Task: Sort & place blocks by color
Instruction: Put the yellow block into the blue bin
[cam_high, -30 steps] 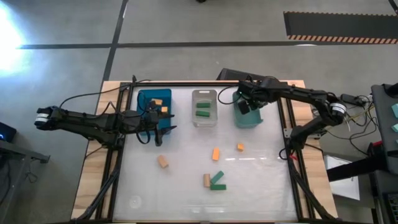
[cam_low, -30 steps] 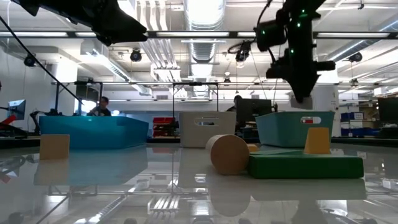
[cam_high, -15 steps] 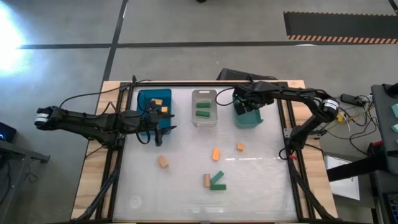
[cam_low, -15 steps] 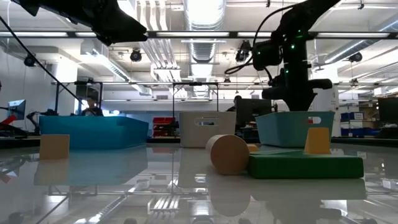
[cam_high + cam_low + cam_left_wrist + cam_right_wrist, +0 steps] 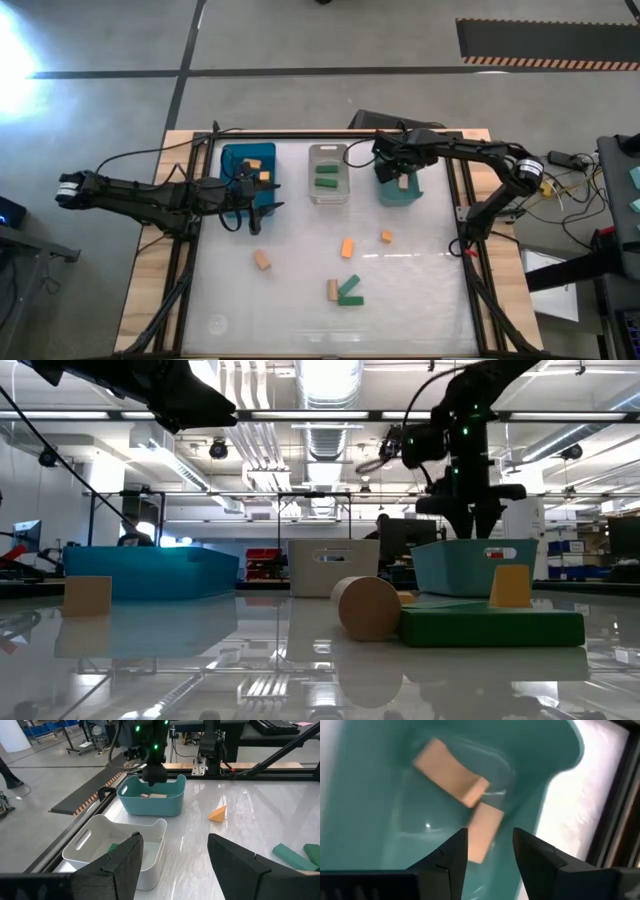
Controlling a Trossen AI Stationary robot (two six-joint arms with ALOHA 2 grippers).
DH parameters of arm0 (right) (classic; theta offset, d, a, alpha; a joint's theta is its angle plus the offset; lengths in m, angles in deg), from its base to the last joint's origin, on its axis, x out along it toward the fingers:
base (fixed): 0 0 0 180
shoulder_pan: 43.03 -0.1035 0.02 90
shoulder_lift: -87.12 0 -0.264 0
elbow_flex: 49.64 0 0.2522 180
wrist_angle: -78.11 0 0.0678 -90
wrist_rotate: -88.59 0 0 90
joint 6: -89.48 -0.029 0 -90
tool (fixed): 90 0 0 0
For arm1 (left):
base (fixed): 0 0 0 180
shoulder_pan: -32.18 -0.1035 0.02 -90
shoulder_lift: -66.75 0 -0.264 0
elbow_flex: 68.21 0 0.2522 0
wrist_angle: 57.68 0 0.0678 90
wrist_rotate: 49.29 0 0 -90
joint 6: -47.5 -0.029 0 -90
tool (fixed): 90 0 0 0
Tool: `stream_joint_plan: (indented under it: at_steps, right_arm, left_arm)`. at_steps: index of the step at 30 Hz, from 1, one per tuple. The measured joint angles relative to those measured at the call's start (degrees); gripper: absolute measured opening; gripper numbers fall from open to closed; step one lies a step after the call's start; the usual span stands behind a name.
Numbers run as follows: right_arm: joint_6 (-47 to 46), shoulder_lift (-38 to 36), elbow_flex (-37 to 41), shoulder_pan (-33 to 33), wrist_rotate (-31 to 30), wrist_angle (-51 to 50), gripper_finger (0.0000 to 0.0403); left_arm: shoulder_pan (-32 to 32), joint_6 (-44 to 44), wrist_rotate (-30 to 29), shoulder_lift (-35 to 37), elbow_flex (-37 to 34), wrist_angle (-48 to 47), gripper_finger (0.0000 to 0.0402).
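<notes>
Surface, high view: white surface [image 5: 300, 300] carried a blue bin [image 5: 247, 170], a clear bin [image 5: 328, 172] and a teal bin [image 5: 398, 188] in a row at the far edge.
Loose blocks, high view: an orange block [image 5: 347, 247], a small orange cube [image 5: 386, 236], a tan block [image 5: 262, 260], a second tan block [image 5: 331, 290] and two green blocks [image 5: 350, 292] lay on the open surface, well apart from both tools.
Right tool, high view: right tool [image 5: 397, 172] hung over the teal bin.
Left tool, high view: left tool [image 5: 250, 200] sat at the blue bin's near edge, fingers spread, grasping nothing.
Low view: tan cylinder end [image 5: 366, 607] touched the green block [image 5: 490, 627]; the right tool [image 5: 472, 525] hung just above the teal bin [image 5: 470, 565].
Left wrist view: two tan blocks [image 5: 154, 795] lay in the teal bin [image 5: 150, 800] under the right tool.
Right wrist view: right tool's fingers [image 5: 445, 857] stood parted and released; two tan blocks [image 5: 451, 772] lay on the bin floor just beyond them.
</notes>
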Motion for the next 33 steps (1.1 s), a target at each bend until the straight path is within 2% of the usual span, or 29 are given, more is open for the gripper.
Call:
stream_joint_plan:
  at_steps: [8, 14, 20, 24, 28, 33]
  right_arm:
    - [0.2, -4.6, -4.5, -9.2, 1.7, 0.5, 0.0141]
    - [7.4, -7.1, -4.6, -20.7, -2.0, 6.0, 0.0125]
    - [14.2, -9.0, 0.9, -31.6, -3.1, 17.6, 0.0104]
    - [18.5, -11.4, 6.5, -37.0, -3.2, 24.9, 0.0087]
    - [21.4, -15.0, 11.7, -40.0, -3.6, 29.1, 0.0071]
    - [25.2, -20.9, 17.0, -40.3, -3.8, 33.2, 0.0060]
  left_arm:
    - [0.0, 0.0, 0.0, 0.0, 0.0, 0.0, 0.0207]
    - [0.0, 0.1, 0.0, 0.0, 0.0, 0.0, 0.0207]
    - [0.1, 1.7, 0.0, -1.2, 0.0, 1.0, 0.0207]
    - [0.7, 3.7, 0.1, -4.6, 0.0, 6.0, 0.0207]
    - [2.0, 7.4, 0.3, -9.5, 0.0, 11.9, 0.0207]
    - [3.9, 15.7, 0.3, -16.7, 1.6, 16.5, 0.0207]
